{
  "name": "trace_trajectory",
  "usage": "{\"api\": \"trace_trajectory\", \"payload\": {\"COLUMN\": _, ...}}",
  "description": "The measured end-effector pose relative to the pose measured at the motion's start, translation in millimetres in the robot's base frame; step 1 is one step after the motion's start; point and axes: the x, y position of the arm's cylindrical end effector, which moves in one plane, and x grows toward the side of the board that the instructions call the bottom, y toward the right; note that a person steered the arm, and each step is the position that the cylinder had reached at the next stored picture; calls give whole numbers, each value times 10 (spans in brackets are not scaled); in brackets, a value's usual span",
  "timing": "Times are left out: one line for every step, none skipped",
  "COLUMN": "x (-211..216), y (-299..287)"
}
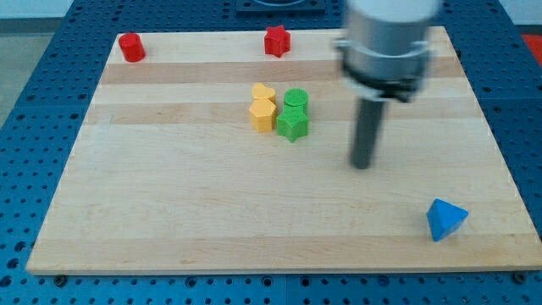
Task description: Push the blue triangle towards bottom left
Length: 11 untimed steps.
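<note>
- Nearest the camera is the blue triangle [445, 219], sitting alone near the bottom right corner of the wooden board [169, 220], close to its right edge and not far from the bottom edge.
- My tip [362, 164] stands above and to the view's left of that triangle, well apart from it, with bare wood between the two.
- There is no pincer on this arm at all, only the straight dark rod, so nothing is being pinched or held; the tip touches no block.
- To the view's left of the tip, around the middle of the board's upper half, four blocks huddle together: two yellow blocks [263, 108], one right behind the other, and just beside them on their right a green round block [295, 98] with a green star-like block [292, 124] in front of it.
- Those four look to be touching or nearly so; I cannot tell where one yellow block ends and the other begins, nor name their shapes with any confidence.
- A red block [131, 47] sits at the board's top left corner, and a red star-shaped block [277, 41] rests along the top edge near the middle.
- The arm's grey wrist [389, 42] is blurred and cut off by the view's top, and it hides part of the board's far right stretch.
- Around the board lies a blue perforated table [25, 127].
</note>
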Motion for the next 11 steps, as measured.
{"api": "trace_trajectory", "payload": {"x": 158, "y": 1195}}
{"api": "trace_trajectory", "payload": {"x": 547, "y": 1947}}
{"api": "trace_trajectory", "payload": {"x": 946, "y": 1917}}
{"api": "trace_trajectory", "payload": {"x": 1214, "y": 1419}}
{"api": "trace_trajectory", "payload": {"x": 1240, "y": 874}}
{"api": "trace_trajectory", "payload": {"x": 1180, "y": 397}}
{"api": "trace_trajectory", "payload": {"x": 1137, "y": 343}}
{"api": "trace_trajectory", "payload": {"x": 1155, "y": 628}}
{"api": "trace_trajectory", "payload": {"x": 998, "y": 771}}
{"api": "trace_trajectory", "payload": {"x": 834, "y": 577}}
{"api": "trace_trajectory", "payload": {"x": 823, "y": -229}}
